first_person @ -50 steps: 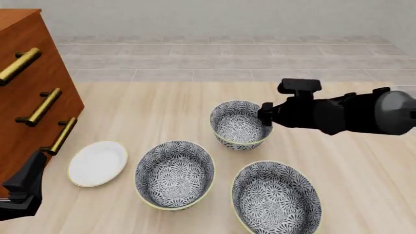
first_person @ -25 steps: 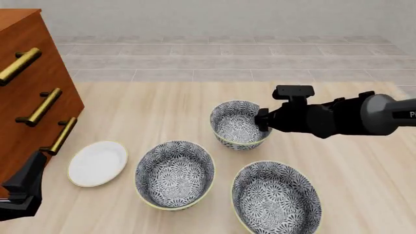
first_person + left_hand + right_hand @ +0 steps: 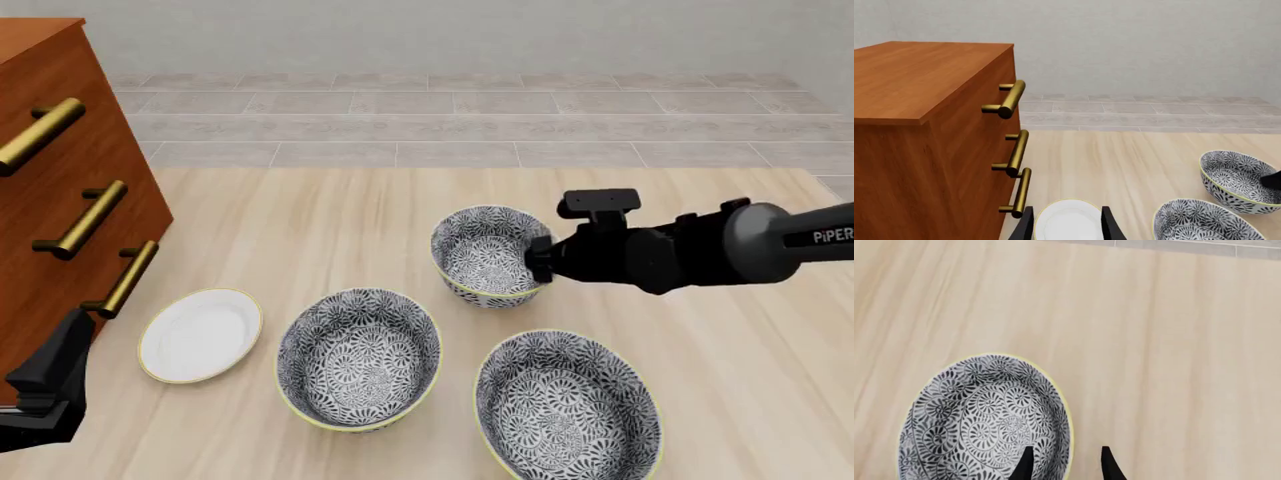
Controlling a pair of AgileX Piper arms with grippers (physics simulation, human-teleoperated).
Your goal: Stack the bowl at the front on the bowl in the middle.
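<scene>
The bowl at the front (image 3: 487,255) sits upright on the table (image 3: 320,215), farthest from the arms of the three patterned bowls and right of centre. The right gripper (image 3: 538,260) is at its right-hand rim. In the right wrist view the fingers (image 3: 1026,464) are parted and straddle that rim, one inside the bowl and one outside. Contact with the wall appears not yet made, though the view is cut off there.

The bowl in the middle (image 3: 358,357) stands nearer and to the left, apart from the first, with nothing inside it. A third bowl (image 3: 567,408) stands nearest, to the right, just beside the middle one and partly cut by the picture's lower edge.

Count: three patterned bowls, one white plate (image 3: 200,334), and one wooden cabinet (image 3: 74,215) with three brass handles (image 3: 83,220).

The plate lies left of the middle bowl, near the cabinet. Bare table lies beyond the front bowl up to the far edge and the tiled floor (image 3: 454,120).

The left gripper (image 3: 47,385) is low at the left by the cabinet, its fingers spread and holding nothing.
</scene>
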